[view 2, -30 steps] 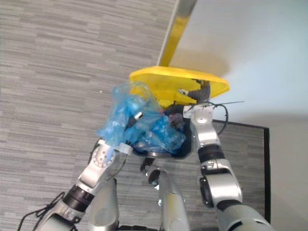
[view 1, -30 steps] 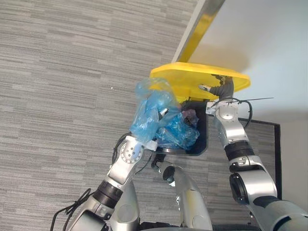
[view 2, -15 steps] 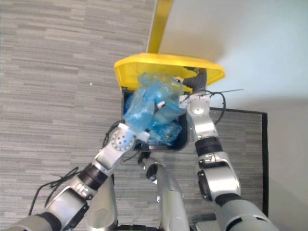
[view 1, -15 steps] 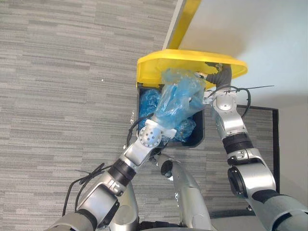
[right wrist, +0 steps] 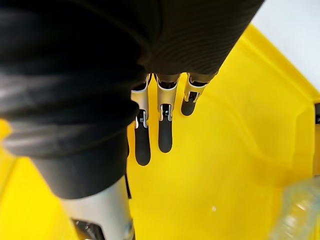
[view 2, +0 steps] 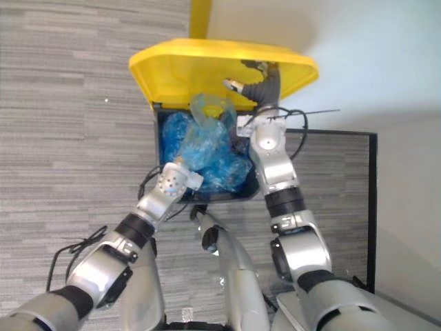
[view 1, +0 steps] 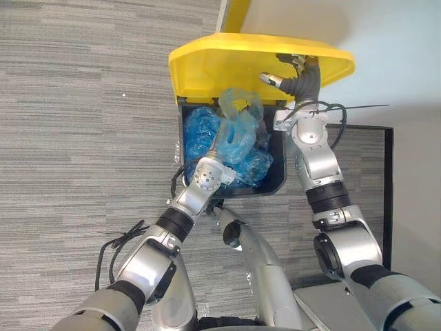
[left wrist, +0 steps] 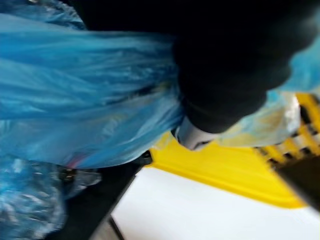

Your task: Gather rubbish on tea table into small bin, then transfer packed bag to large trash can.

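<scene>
Propping the yellow plastic lid point(view 1: 213, 65) of the dark bin point(view 1: 275, 183): right hand point(view 1: 293, 79), fingers point(right wrist: 165, 135) straight; left hand point(left wrist: 225, 60), buried in translucent blue plastic bag point(view 1: 238, 131), grip unreadable.

Silver-grey arms point(view 1: 318, 169) w/ black joint bands; right hand point(view 1: 298, 81): dark ribbed cover, silver fingers point(right wrist: 164, 134) w/ dark tips.

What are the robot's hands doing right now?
Left hand: cannot tell, buried in the blue bag.
Right hand: open, flat against the yellow lid.

The crumpled blue bag point(view 1: 236, 138) sits atop the dark trash can point(view 1: 278, 181), its yellow lid point(view 1: 213, 65) raised.
</scene>
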Controlling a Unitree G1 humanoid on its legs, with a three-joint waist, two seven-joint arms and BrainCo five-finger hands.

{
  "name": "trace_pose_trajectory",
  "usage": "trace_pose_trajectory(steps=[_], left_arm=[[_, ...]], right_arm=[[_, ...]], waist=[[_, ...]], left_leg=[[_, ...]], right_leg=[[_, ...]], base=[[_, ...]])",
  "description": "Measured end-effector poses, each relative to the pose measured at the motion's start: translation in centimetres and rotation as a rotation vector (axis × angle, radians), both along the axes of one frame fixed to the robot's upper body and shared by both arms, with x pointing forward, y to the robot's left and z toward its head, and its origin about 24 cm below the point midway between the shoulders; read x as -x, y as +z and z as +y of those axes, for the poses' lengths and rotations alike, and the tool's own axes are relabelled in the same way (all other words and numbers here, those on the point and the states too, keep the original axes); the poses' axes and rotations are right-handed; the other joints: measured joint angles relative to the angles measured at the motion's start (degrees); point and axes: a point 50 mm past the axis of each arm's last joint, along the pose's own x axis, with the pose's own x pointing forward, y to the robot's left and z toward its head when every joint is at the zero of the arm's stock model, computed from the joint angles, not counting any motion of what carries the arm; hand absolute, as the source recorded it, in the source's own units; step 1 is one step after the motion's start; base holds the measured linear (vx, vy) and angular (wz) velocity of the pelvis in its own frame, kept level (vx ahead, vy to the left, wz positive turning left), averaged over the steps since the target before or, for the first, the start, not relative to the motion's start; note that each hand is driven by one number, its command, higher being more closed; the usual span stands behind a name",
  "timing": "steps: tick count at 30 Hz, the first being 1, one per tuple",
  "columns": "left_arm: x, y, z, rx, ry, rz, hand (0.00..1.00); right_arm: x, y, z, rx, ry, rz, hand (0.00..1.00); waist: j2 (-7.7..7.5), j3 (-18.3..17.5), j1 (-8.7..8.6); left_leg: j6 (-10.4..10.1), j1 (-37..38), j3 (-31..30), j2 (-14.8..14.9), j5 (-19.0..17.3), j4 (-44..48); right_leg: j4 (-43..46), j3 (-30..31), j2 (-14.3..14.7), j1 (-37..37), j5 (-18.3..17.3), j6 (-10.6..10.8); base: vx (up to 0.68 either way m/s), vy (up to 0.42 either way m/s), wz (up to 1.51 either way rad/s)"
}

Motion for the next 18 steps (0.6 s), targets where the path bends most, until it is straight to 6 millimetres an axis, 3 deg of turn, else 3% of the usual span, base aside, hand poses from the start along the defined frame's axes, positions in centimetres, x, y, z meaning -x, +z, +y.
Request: trace_pose_trajectory(steps=[11, 18], left_arm=[[-0.8, 0.8, 0.2, -0.338, 0.074, -0.111, 0.0], [-0.8, 0.4, 0.2, -0.407, 0.081, -0.12, 0.0]], right_arm=[[0.0, -0.1, 0.4, 0.02, 0.015, 0.002, 0.0], [0.0, -1.1, 1.0, 0.059, 0.044, 0.036, 0.0]], waist=[[-0.04, 0.0, -0.03], [-0.06, 0.0, 0.48]], left_leg=[[-0.3, 0.4, -0.5, -0.2, -0.1, 0.2], [-0.2, 2.1, -0.9, -0.5, -0.1, 0.4]], right_leg=[[1.1, -0.6, -0.8, 0.6, 0.2, -0.3], [1.1, -0.6, -1.0, 2.6, -0.3, 0.4]], base=[[-0.04, 0.013, 0.03], [-0.07, 0.0, 0.06]])
